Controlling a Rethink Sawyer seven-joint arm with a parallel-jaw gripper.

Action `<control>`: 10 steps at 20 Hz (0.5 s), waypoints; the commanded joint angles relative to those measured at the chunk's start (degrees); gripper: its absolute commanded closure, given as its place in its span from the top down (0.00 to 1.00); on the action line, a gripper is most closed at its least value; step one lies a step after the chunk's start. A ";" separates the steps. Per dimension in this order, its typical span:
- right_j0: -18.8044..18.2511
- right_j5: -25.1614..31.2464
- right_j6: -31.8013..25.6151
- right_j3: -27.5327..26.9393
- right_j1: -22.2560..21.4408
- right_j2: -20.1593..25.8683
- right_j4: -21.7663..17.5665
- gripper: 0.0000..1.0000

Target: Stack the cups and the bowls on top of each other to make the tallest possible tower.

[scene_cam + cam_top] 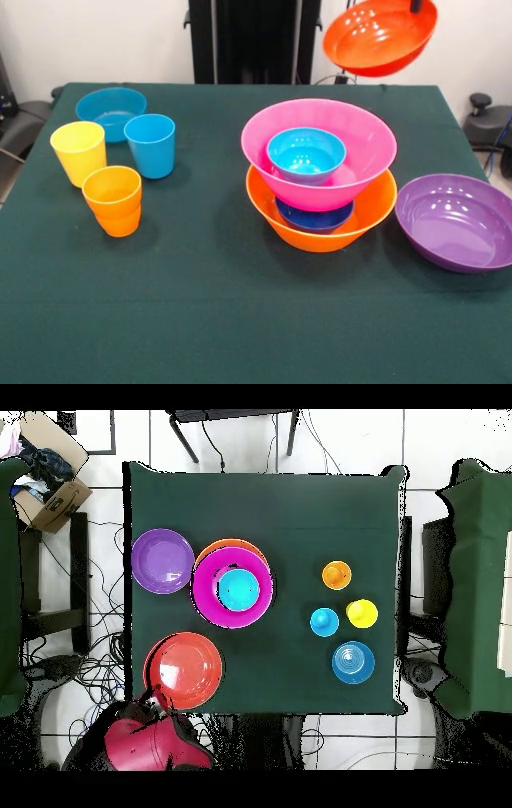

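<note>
The wide red-orange bowl [380, 36] hangs tilted in the air over the table's far right corner. My gripper [416, 5] is shut on its rim at the top edge. From overhead, bowl [185, 669] and gripper [158, 700] are by the table's edge. The tower stands right of centre: the large orange bowl [320, 228] holds a dark blue bowl [314, 218], with the pink bowl [320, 136] above it and the teal bowl [306, 154] inside that. At the left are the yellow cup [78, 152], light blue cup [150, 144] and orange cup [113, 200].
A purple bowl [456, 222] rests on the green cloth [240, 320] right of the tower, close to the table's edge. A shallow light blue bowl [110, 112] sits behind the cups. A cardboard box [50, 484] stands off the table.
</note>
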 commanded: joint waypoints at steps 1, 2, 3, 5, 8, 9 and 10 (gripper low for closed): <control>0.71 9.69 7.47 -0.72 -4.66 -0.69 1.64 0.00; 0.27 9.92 7.06 -0.91 -4.83 -0.51 1.48 0.00; -0.15 10.55 6.58 -1.21 -5.24 -0.35 1.37 0.00; -1.39 12.34 5.17 -1.64 -6.43 0.45 1.51 0.00; -3.30 16.23 2.17 -3.92 -7.66 1.32 1.13 0.00; -4.24 16.88 1.19 -4.64 -7.64 1.94 1.09 0.00; -5.11 17.70 0.25 -5.54 -7.61 2.47 0.95 0.00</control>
